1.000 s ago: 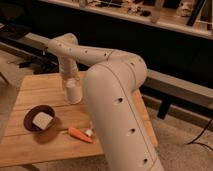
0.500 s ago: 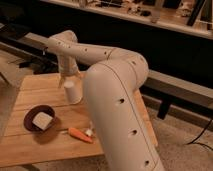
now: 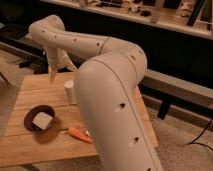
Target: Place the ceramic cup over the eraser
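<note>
- Now the tool [image 3: 53, 75] hangs above the back left part of the desk [image 3: 30, 150], just left of the ceramic cup [image 3: 70, 91]; half a second ago it was right over the cup.
- The cup itself has not moved: it stands upright on the desk, apart from the tool.
- The tool is open.
- The pale block [image 3: 42, 120] in the dark bowl [image 3: 28, 113], perhaps the eraser, lies well apart from the cup, so I judge the covering is not yet done and the cup first needs a grasp.
</note>
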Robot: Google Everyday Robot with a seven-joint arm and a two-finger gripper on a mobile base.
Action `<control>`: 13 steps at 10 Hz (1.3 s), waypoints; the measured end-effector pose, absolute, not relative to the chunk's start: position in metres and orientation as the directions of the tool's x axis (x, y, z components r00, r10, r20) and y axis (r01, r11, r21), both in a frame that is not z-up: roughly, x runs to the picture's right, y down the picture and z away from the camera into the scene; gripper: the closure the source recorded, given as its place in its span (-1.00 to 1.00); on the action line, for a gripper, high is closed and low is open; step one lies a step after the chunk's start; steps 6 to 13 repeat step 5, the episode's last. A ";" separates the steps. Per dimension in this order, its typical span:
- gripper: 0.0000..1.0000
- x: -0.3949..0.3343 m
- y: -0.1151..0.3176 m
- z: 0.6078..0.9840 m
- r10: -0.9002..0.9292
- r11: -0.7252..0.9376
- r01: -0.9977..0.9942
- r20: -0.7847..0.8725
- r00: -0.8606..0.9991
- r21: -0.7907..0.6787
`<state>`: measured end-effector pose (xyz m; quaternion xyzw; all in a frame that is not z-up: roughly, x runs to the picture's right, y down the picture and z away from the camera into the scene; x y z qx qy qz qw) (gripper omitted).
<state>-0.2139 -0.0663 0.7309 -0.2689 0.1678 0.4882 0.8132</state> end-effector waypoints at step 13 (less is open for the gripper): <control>-0.60 -0.232 -0.072 0.697 0.692 0.428 -0.857 -0.506 0.515 -0.286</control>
